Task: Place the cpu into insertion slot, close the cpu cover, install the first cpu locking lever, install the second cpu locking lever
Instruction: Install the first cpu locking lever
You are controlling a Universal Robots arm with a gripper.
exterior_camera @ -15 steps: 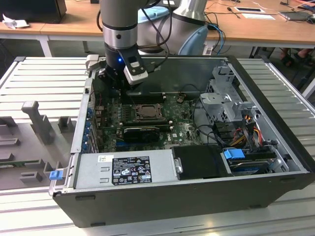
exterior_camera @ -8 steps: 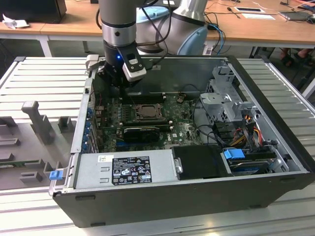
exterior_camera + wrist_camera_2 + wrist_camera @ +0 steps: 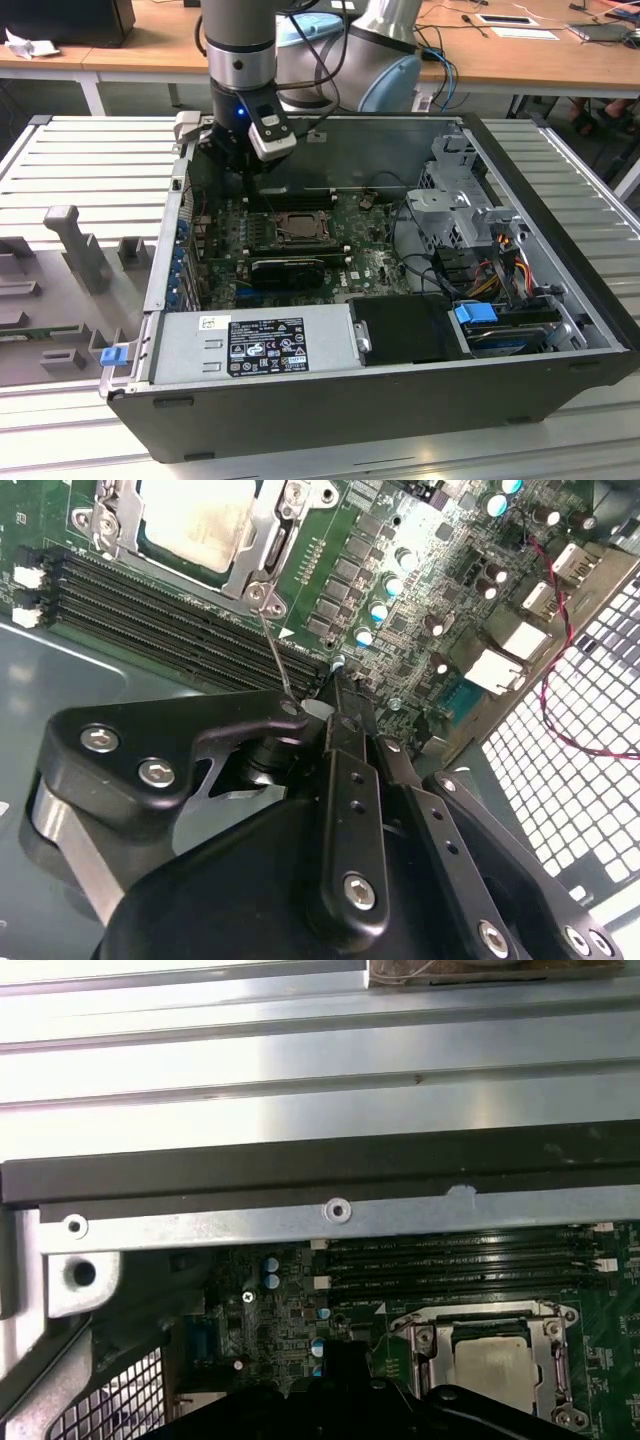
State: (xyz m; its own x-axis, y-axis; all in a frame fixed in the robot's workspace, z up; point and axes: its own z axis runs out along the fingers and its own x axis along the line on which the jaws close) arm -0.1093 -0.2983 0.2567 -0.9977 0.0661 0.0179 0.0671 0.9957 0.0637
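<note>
Gripper [image 3: 338, 695] hangs inside the open pc case [image 3: 560, 385], low over the green board [image 3: 400, 520] near the memory slots [image 3: 150, 615]. Jaws look clenched together, tips nearly touching, w/ nothing seen between them. From the tips a thin wire lever [image 3: 272, 645] runs straight out toward a corner of the insertion slot [image 3: 95, 525]; long axis of the lever lies along the line jaws-to-socket. Cpu [image 3: 195, 520] sits flat in the slot, face up, w/ the cpu cover [image 3: 265, 525] lying down around it, as a frame. In the exterior view the socket lies just in front of the gripper [image 3: 250, 165], mid-board.
</note>
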